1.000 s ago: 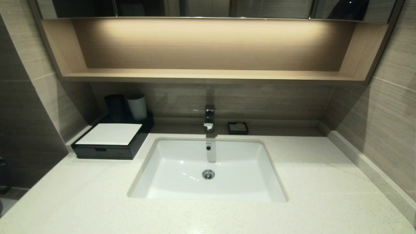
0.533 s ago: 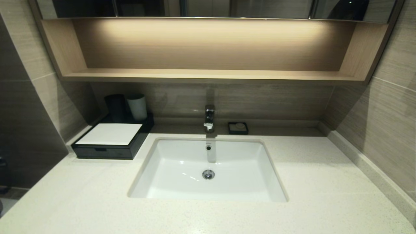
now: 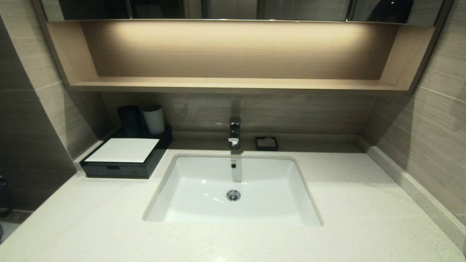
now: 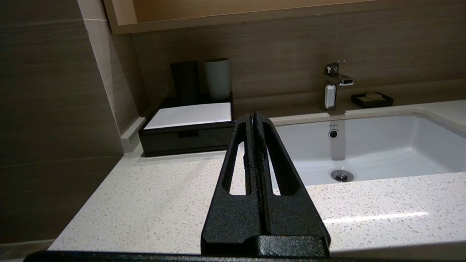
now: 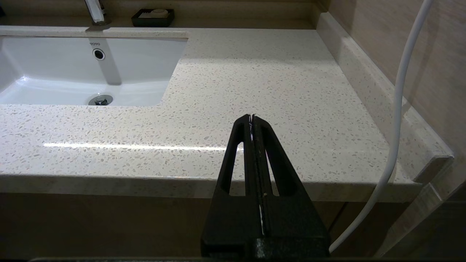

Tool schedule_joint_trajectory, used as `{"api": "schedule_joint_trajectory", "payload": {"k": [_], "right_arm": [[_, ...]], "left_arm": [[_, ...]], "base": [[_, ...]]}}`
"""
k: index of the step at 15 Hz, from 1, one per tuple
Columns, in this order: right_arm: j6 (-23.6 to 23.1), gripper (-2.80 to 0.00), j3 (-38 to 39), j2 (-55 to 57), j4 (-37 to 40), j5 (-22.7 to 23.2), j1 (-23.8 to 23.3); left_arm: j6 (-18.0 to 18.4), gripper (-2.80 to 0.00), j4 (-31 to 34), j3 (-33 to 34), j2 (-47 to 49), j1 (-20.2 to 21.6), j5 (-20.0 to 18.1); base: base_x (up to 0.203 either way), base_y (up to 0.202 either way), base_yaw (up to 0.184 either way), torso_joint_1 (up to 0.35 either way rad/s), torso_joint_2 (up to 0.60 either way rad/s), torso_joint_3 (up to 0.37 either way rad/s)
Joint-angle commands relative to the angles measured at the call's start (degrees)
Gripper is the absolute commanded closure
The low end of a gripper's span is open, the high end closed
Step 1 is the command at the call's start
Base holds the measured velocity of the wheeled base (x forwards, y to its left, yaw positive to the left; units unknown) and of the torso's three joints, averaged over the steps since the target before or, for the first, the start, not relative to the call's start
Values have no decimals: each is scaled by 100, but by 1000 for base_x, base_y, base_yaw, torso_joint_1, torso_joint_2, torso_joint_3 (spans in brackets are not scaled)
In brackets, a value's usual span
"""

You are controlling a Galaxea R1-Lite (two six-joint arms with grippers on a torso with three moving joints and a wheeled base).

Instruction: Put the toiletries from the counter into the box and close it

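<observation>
The flat black box (image 3: 120, 165) with a white sheet top stands at the counter's (image 3: 91, 225) back left, its front drawer shut; it also shows in the left wrist view (image 4: 185, 136). No sachet or wrapped packets show anywhere. My left gripper (image 4: 252, 118) is shut and empty, held low before the counter's front left, pointing toward the box and basin. My right gripper (image 5: 252, 118) is shut and empty, held higher than the counter's front right edge. Neither gripper shows in the head view.
A white basin (image 3: 233, 189) is sunk in the middle, with a chrome tap (image 3: 234, 133) behind it. A small black soap dish (image 3: 266, 143) sits right of the tap. A black cup (image 3: 128, 120) and a white cup (image 3: 153, 119) stand behind the box. A white cable (image 5: 397, 120) hangs at the right.
</observation>
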Motion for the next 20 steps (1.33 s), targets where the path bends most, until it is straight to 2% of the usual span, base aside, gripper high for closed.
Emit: {"api": "schedule_joint_trajectory", "payload": {"k": [1, 5, 9, 11, 15, 18, 20], "right_arm": [[-5, 0, 9, 0, -1, 1, 1], [-5, 0, 9, 0, -1, 1, 1], [-5, 0, 9, 0, -1, 1, 1], [-5, 0, 9, 0, -1, 1, 1], [-5, 0, 8, 0, -1, 1, 1], [-5, 0, 9, 0, -1, 1, 1], [-5, 0, 5, 0, -1, 1, 1]], "left_arm": [[5, 0, -49, 144, 8, -1, 5], [-47, 0, -170, 144, 8, -1, 5], [-288, 0, -127, 144, 8, 6, 25], [-429, 0, -105, 144, 8, -1, 238], [-738, 0, 451, 144, 8, 3, 382], [-803, 0, 926, 144, 8, -1, 421], [-793, 0, 1016, 144, 8, 6, 399]], "base": [[0, 0, 0, 0, 0, 0], [0, 0, 0, 0, 0, 0], [0, 0, 0, 0, 0, 0], [0, 0, 0, 0, 0, 0], [0, 0, 0, 0, 0, 0], [0, 0, 0, 0, 0, 0], [0, 0, 0, 0, 0, 0]]}}
